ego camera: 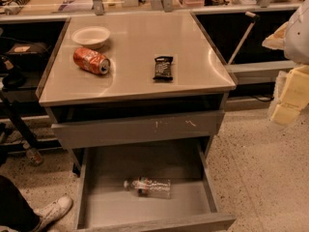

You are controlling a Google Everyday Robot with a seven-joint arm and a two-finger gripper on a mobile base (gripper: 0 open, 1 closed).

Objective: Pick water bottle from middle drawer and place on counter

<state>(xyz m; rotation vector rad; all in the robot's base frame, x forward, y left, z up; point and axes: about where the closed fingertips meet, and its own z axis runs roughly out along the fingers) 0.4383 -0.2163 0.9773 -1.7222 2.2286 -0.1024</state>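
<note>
**Water bottle (pixel 148 186) spotted on the floor of the open middle drawer (pixel 96 204)**

The water bottle is seen lying on its side, white cap turned toward 9 o'clock, near the middle of the drawer's grey floor. The middle drawer is pulled well out at 6 o'clock in the picture. Above it, a scratched drawer front (pixel 137 128) is seen shut. Up on the tabletop (pixel 198 79), a dented red soda can (pixel 91 61) is laid on its side at 9 o'clock, with a white bowl (pixel 91 36) just behind it toward 11 o'clock. A dark snack wrapper (pixel 163 67) is found near the centre. The claw (pixel 288 100) is picked out at the 3 o'clock edge, off the tabletop and well apart from the bottle. The claw is wide open.
</note>
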